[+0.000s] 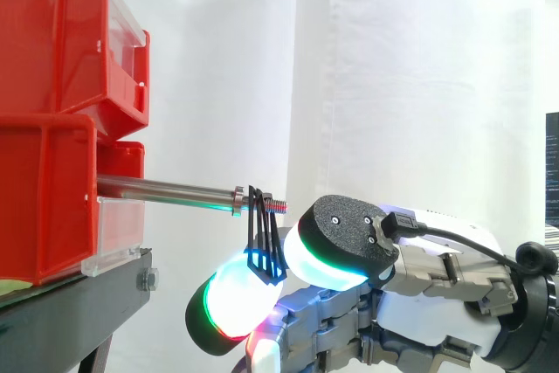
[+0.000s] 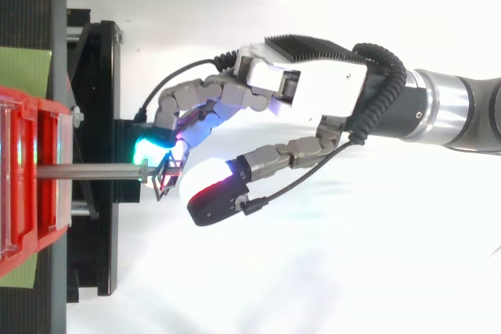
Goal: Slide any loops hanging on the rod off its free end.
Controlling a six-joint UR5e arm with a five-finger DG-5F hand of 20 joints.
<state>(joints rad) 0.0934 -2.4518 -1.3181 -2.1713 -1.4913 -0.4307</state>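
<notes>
A steel rod sticks out level from the red bins toward the right and ends in a threaded tip. A thin black loop hangs from it just short of that free end, also seen from above as the loop. My hand reaches in from the right, below and beside the rod's end. A glowing fingertip and the thumb pad close on the loop's lower part from both sides. The loop's top still rests over the rod.
Stacked red bins stand at the left on a black stand. A white curtain hangs behind. Open room lies to the right of the rod's tip, where my arm comes in.
</notes>
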